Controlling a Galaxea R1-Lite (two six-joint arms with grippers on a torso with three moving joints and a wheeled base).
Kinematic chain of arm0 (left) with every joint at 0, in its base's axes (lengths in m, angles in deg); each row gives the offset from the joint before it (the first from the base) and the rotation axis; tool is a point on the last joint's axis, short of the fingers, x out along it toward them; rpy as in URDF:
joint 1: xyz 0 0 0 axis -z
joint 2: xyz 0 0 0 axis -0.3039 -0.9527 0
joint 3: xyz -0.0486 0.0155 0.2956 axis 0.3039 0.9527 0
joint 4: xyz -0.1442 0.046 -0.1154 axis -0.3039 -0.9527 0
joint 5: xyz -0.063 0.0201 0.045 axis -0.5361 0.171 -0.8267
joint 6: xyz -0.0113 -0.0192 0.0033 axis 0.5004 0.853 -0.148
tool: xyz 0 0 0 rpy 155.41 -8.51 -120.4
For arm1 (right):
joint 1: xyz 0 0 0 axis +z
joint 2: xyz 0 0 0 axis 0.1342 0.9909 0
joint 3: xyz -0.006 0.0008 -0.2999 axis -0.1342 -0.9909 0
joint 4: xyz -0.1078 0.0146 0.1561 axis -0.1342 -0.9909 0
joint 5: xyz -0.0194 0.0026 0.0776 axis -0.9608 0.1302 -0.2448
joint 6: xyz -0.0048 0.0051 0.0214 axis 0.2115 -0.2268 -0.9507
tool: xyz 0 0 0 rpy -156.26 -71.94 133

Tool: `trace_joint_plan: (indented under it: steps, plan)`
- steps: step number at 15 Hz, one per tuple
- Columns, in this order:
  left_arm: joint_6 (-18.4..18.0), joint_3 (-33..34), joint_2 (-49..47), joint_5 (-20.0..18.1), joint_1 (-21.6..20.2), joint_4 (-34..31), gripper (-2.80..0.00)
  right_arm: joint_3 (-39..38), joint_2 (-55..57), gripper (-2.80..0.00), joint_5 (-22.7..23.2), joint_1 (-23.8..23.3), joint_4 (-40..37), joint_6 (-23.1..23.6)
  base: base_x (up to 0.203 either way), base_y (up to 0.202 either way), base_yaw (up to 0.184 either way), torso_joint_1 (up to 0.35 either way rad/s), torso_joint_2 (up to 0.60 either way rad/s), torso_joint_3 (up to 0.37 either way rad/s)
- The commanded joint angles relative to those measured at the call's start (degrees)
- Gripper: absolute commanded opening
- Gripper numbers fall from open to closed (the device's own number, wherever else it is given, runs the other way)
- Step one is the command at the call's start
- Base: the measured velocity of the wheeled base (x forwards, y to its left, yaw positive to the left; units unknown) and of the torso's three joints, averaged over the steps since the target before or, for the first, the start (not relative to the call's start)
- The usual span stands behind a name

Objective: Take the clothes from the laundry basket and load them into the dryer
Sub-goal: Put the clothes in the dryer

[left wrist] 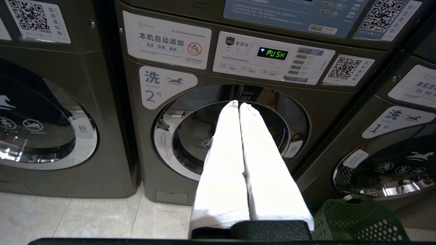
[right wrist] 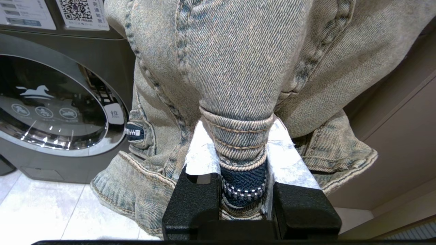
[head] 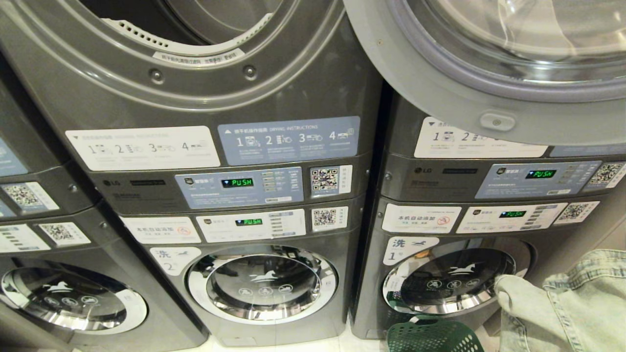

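One denim garment [right wrist: 238, 68], faded blue, clamped at a thick seam between the narrowly parted white fingers [right wrist: 204, 153] of the right tool [right wrist: 242, 160], hanging in heavy folds low at the robot's right, just above the green laundry basket [head: 433, 337]. Open dryer drum [head: 186, 24] well above, round door [head: 489, 88] swung wide. Left tool [left wrist: 238, 106] pressed shut, empty, aimed at a lower washer [left wrist: 231, 136]. Likely trouble: trailing hem snagging the basket rim or door edge; bulky cloth slipping from a small pinch; folds spilling outside the opening.
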Motion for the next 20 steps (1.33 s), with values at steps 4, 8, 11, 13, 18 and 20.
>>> trace_joint_plan:
  steps: [4,8,11,13,18,20]
  plan:
    - [0.1,1.8,-0.1,0.1,0.0,0.0,-2.8,-0.4,0.0,-2.8,0.0,0.0,0.1,0.2,0.0,0.0,0.0,0.069,-0.13,-0.065]
    - [0.2,1.8,-0.1,0.1,0.0,0.0,-2.8,-0.4,0.1,-2.8,0.0,0.0,0.1,0.2,0.0,0.0,0.0,0.066,-0.13,-0.067]
    - [0.1,1.8,-0.1,0.0,0.0,-0.1,-2.8,-0.4,0.0,-2.8,0.0,0.0,0.0,0.1,0.0,0.0,0.0,0.06,-0.11,-0.061]
    - [0.1,1.8,-0.1,0.0,0.0,0.0,-2.8,-0.4,0.0,-2.8,0.0,0.0,0.0,0.1,0.0,0.0,0.0,0.047,-0.1,-0.054]
    - [0.1,1.8,-0.1,0.0,0.0,0.0,-2.8,-0.4,0.1,-2.8,0.0,0.0,0.0,0.2,0.0,0.0,0.0,0.062,-0.12,-0.062]
    - [0.1,1.8,0.0,0.0,0.0,-0.1,-2.8,-0.4,0.0,-2.8,0.0,0.0,0.0,0.1,0.0,0.0,0.0,0.064,-0.12,-0.064]
